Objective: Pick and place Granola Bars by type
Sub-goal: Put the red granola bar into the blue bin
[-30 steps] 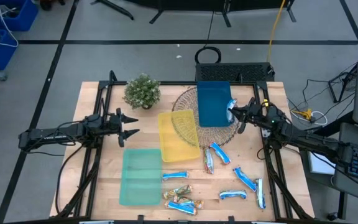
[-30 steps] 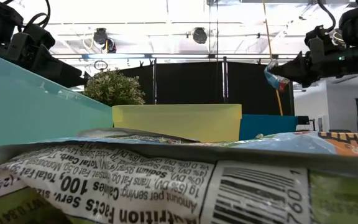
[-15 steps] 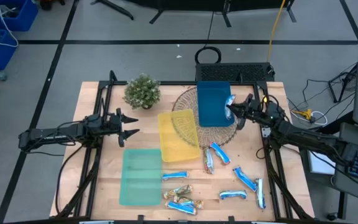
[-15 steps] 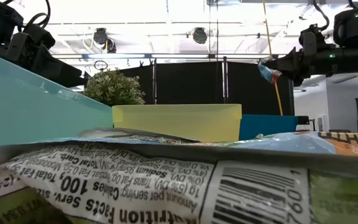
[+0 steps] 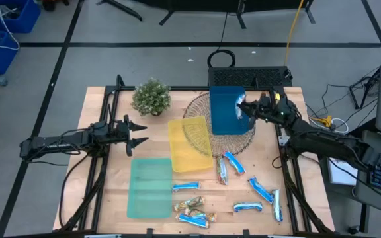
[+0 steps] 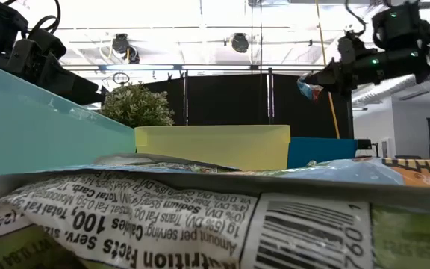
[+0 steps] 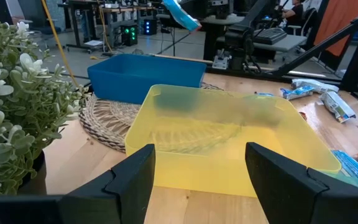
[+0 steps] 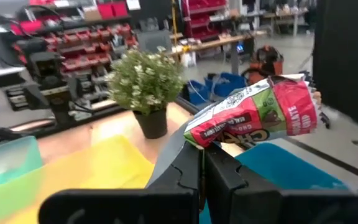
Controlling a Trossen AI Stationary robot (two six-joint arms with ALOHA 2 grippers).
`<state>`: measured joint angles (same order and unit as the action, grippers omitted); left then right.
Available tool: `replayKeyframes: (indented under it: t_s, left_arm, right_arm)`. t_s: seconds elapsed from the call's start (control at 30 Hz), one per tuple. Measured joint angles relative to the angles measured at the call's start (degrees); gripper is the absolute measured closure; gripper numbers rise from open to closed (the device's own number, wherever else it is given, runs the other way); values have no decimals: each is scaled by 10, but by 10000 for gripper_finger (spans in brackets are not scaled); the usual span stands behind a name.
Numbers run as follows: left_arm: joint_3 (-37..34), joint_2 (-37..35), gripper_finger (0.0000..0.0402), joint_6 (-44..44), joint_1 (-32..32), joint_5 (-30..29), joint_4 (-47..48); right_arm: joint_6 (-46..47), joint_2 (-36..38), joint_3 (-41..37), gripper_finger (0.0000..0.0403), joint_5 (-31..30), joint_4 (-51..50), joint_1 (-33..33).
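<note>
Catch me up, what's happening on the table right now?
The right gripper has its jaws shut on a granola bar, carried in the air above the blue tray, which sits on a woven mat. The left gripper waits with jaws open over the table's left side, beside the yellow tray. The green tray looks empty. Several more bars lie loose on the wood near the front edge. A potted plant stands at the back.

- Two dark, slender jointed arms, matte black all over.
- Left end effector point(image 5: 137, 134): pointed black fingers.
- Right end effector point(image 8: 202, 158): flat black fingers; small green light glowing on its wrist.
</note>
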<state>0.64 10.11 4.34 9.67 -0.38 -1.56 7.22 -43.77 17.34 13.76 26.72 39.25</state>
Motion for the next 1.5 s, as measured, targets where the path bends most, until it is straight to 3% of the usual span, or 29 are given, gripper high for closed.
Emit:
replayKeyframes:
  t_s: [0.27,0.67,1.17,1.5]
  left_arm:
    - [0,0,146,0,0,1,0]
    - [0,0,146,0,0,1,0]
    - [0,0,146,0,0,0,0]
    - [0,0,146,0,0,0,0]
  right_arm:
    - [-1,-81,84,403,0,-98,7]
    - [8,-160,109,403,-4,-76,20]
    - [-49,-245,287,403,-34,-389,20]
    - [-49,-310,295,403,-32,-411,15]
